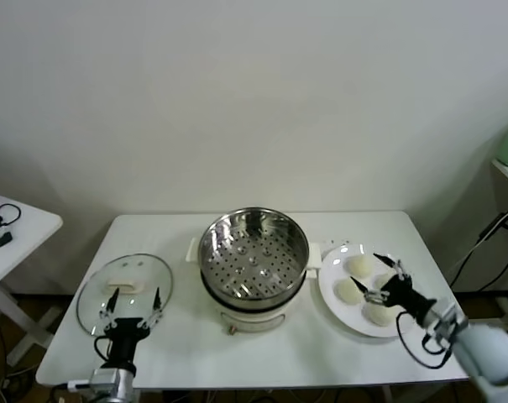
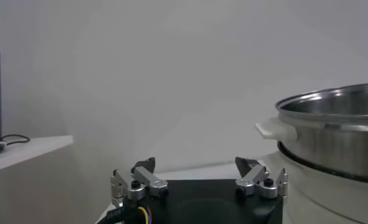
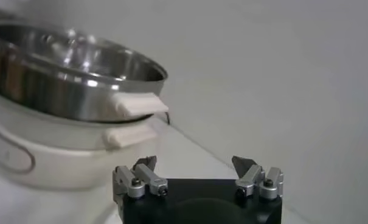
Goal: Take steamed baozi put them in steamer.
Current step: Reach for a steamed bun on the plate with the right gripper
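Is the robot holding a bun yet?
No. Both pincers are open and empty: right pincer over the plate of buns, left pincer by the lid.

Both arms end in a black end effector, left [image 1: 133,306] and right [image 1: 383,280], with silver screw-fastened finger mounts and dark tips; black cables trail along grey wrists.

Even, soft light fills the room, casting faint shadows on the tabletop [image 1: 262,344]. Glare glints off the steamer [image 1: 254,252] rim; wrist views look slightly hazy.
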